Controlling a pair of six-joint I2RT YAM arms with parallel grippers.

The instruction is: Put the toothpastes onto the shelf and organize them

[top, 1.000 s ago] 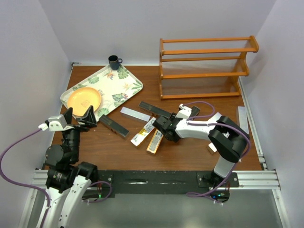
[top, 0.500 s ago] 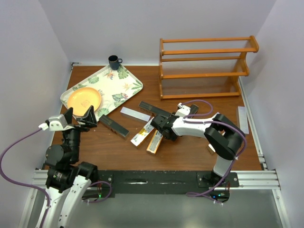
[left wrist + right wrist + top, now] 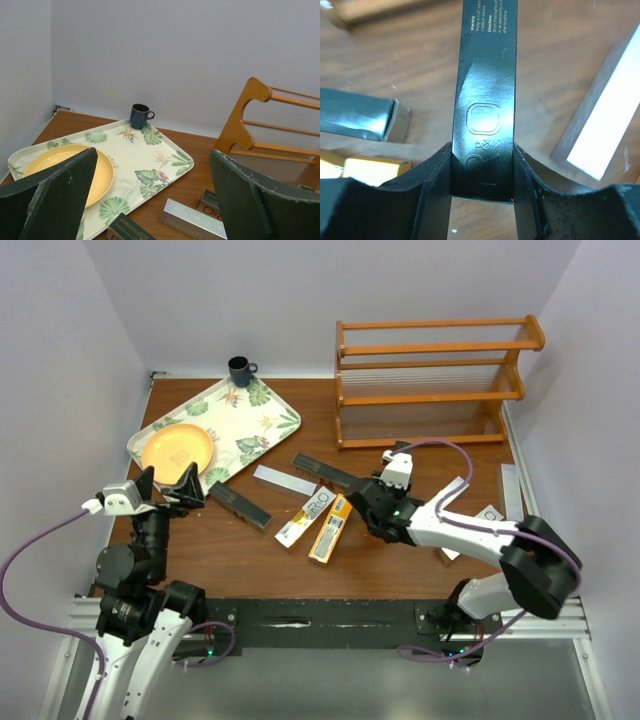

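Item: black toothpaste box (image 3: 485, 90), centre frame, pinched near one end by right gripper (image 3: 482, 167) fingers.
Left gripper (image 3: 152, 160): fingers spread, empty.
Shelf (image 3: 430, 397): upper right, no boxes yet.
Step, judged: first pick.
Next: lift, carry, lay on tier.

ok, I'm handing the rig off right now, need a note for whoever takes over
Left gripper: open, empty, hovering by the tray.
Right gripper: shut on a black toothpaste box.
Shelf: no boxes on it.
Loose on the table: second black box, silver box, orange-white box, orange box, more by the right arm.
Done: nothing shelved. Left: shelve the held box, then the others.
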